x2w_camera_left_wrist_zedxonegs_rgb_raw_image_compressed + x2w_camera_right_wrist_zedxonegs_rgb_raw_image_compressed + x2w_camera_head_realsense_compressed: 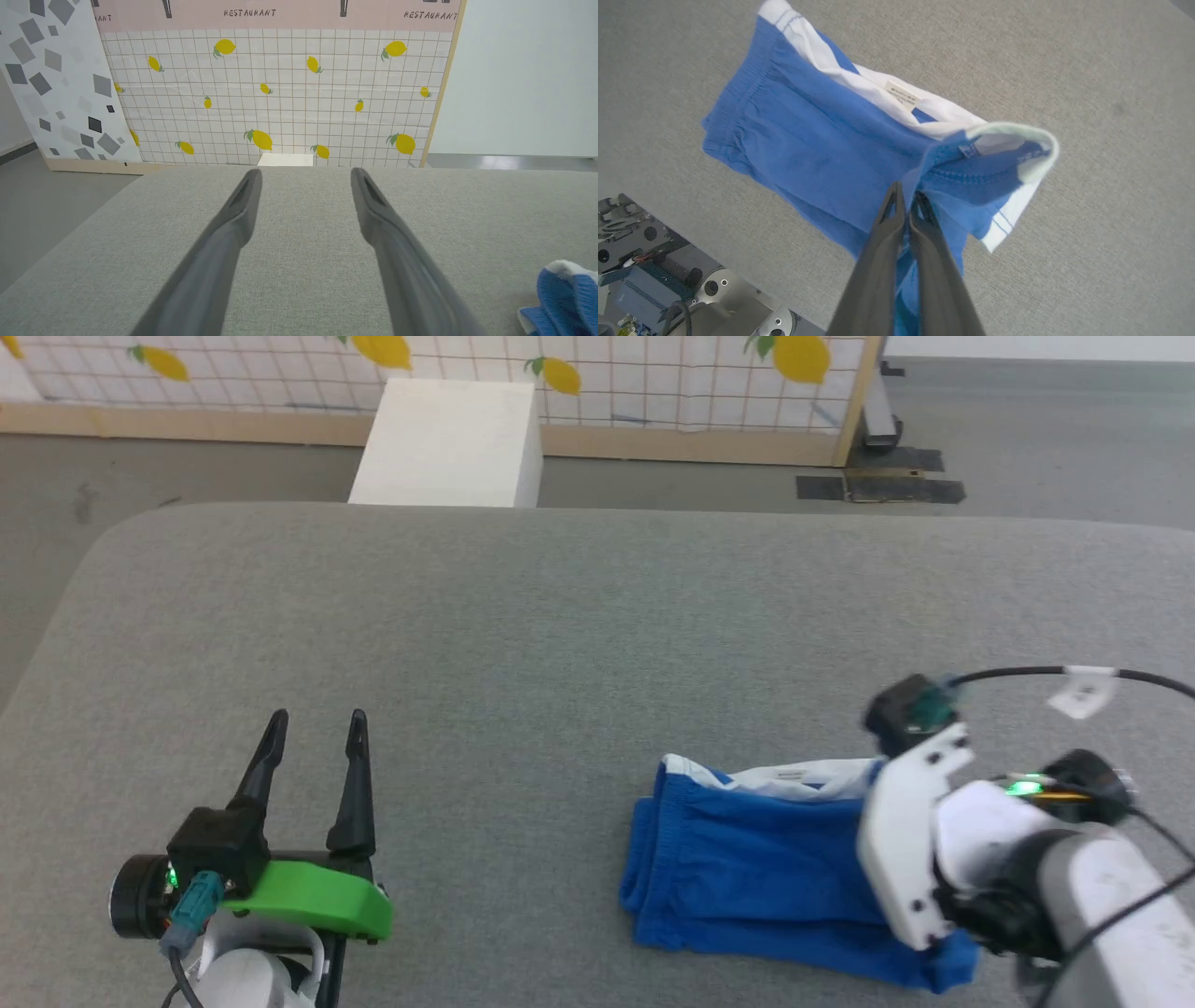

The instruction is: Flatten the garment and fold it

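Item: garment (pixel 747 868), blue shorts, lying folded over, right end lifted, at 4 o'clock on the grey tabletop (pixel 523 644).
Status: judged well along, flattened and folded in half, next fold under way.
Right gripper (pixel 906 196): jaws clenched on its edge.
Left gripper (pixel 317 721), 8 o'clock: jaws released, empty.
Remaining: bring the held end over to the left to finish the fold.

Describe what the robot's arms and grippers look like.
The left gripper has two long, tapering black fingers, a bright green cover and a teal plug. The right gripper has matching fingers; its wrist is white and grey, with a green light, black cables and a white tag.
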`<state>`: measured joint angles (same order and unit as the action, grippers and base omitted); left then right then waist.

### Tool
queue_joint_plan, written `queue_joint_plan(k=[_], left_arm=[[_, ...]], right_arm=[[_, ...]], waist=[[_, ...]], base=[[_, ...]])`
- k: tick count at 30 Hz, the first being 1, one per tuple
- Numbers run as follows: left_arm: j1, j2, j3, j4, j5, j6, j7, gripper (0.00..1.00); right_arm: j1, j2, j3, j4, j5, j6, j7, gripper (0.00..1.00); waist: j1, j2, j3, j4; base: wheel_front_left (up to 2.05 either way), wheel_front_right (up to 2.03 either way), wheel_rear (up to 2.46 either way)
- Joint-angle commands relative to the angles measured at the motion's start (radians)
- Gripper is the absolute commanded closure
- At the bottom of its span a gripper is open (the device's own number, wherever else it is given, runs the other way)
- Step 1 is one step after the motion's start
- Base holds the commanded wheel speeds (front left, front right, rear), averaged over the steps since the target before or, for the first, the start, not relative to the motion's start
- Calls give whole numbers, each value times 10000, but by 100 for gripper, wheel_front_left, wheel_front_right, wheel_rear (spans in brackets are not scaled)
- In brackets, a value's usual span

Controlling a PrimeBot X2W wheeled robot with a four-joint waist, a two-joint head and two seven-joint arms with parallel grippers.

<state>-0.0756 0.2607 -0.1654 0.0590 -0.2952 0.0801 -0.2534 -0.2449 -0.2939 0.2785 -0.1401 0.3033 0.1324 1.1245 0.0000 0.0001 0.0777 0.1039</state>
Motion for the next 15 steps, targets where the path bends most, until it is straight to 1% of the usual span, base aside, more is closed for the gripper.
queue_joint_plan(k=[1,7,14,15], left_arm=[[8,-20,-21,27,-77,-42,-16,0],[-132,-23,-150,103,-104,-107,16,0],[-234,-28,-220,200,-131,-120,12,0],[-248,-51,-265,257,-141,-135,1,0]], right_arm=[[-227,217,208,180,110,-17,-129,100],[-836,818,1173,1380,172,-17,-672,100],[-1352,1263,1801,3089,153,-17,-1237,100],[-1487,1437,1998,3822,140,-17,-1529,100]], waist=[[0,-1,83,174],[0,-1,232,588],[0,-1,346,917],[0,-1,359,1004]], base=[[0,0,0],[0,0,0],[0,0,0],[0,0,0]])
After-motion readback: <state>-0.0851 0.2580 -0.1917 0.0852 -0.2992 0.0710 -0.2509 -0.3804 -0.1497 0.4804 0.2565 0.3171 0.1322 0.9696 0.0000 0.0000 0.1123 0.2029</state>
